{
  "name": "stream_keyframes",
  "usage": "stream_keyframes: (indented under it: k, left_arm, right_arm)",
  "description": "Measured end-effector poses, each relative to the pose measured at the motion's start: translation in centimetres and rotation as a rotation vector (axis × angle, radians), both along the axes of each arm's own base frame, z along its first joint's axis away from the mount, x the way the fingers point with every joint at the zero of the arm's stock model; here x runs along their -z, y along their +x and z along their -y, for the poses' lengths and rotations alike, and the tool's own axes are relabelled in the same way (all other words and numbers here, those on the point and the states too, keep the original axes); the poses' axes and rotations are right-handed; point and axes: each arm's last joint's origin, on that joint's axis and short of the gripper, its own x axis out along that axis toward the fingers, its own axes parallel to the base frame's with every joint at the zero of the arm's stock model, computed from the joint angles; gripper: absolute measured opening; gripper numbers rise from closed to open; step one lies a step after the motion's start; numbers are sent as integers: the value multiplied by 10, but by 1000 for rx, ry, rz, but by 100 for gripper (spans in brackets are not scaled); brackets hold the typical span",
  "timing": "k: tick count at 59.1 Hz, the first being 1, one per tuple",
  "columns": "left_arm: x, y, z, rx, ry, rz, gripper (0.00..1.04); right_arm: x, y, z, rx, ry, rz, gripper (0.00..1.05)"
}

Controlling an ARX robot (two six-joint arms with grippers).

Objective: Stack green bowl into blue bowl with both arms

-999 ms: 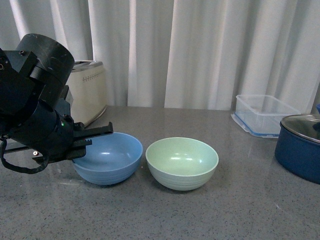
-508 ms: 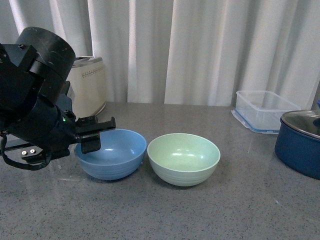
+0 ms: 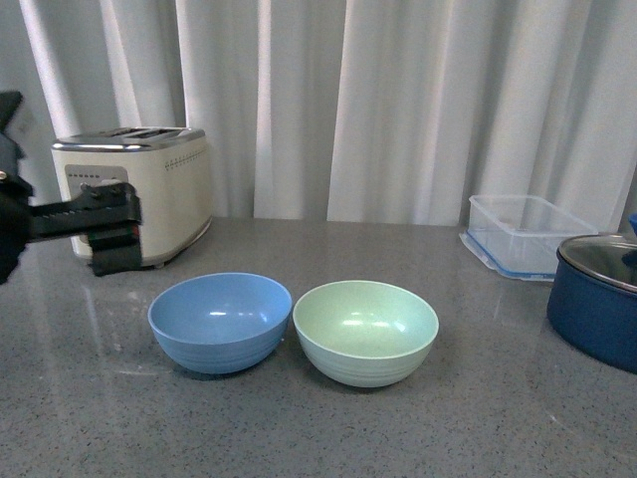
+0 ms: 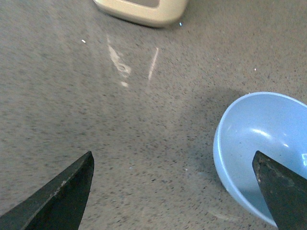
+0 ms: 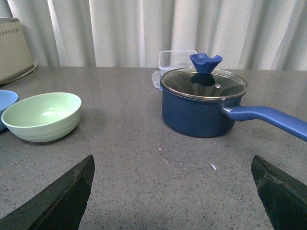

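On your counter: blue bowl (image 3: 219,321) just beside green bowl (image 3: 365,332); toaster (image 3: 159,184) behind; pot (image 3: 597,299), tub (image 3: 523,229) right. Left gripper (image 4: 172,191), right gripper (image 5: 172,191): spread wide, empty.

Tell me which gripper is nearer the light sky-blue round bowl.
Left. The left gripper hovers open beside the blue bowl, toward the cream toaster; the right gripper sits farther off, past the pale mint-green round bowl.

The left arm (image 3: 12,224) runs off the front view's edge, its jaws covering part of the toaster (image 3: 169,179), and the pot (image 3: 597,309) is cut off there too. The left wrist view crops the blue bowl (image 4: 261,143). In the right wrist view the pot hides most of the box (image 5: 175,56), and the pot's handle (image 5: 268,117) leaves the picture.
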Motion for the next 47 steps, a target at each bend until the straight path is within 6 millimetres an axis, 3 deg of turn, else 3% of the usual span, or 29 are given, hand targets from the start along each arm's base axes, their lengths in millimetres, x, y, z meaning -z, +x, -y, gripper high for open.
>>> stream_keyframes:
  k: [10,22,27,34,47]
  left_arm:
    - [15,-75,-5,14,65,-29,98]
    - [16,-77,-5,33,70,-6,96]
    - [26,-82,-7,180,63,214,82]
    - [35,-98,-12,215,94,411,62]
    - [49,-122,-23,235,114,438,22]
  right_arm:
    - [0,0,0,0,0,0,95]
    - [0,0,0,0,0,0,95]
    - [0,0,0,0,0,0,95]
    - [0,0,0,0,0,0,95]
    - [0,0,0,0,0,0,95]
